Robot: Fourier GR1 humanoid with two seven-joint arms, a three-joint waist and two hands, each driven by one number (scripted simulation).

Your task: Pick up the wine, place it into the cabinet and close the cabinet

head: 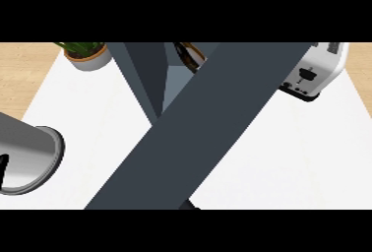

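A sliver of the dark wine bottle shows at the top centre, inside the dark grey cabinet and partly behind a broad dark grey panel. That panel has the cabinet's colour, looks like its door, and crosses the view diagonally from the lower middle to the upper right. It hides most of the bottle and the cabinet's inside. A silver container stands on the counter at the left edge. A black scrap of it shows there. Only a black scrap of my right hand shows, at the bottom edge just right of the panel's lower end.
A potted plant stands at the back left of the white counter. A white toaster stands at the back right. Wooden floor shows past the counter's left and right edges.
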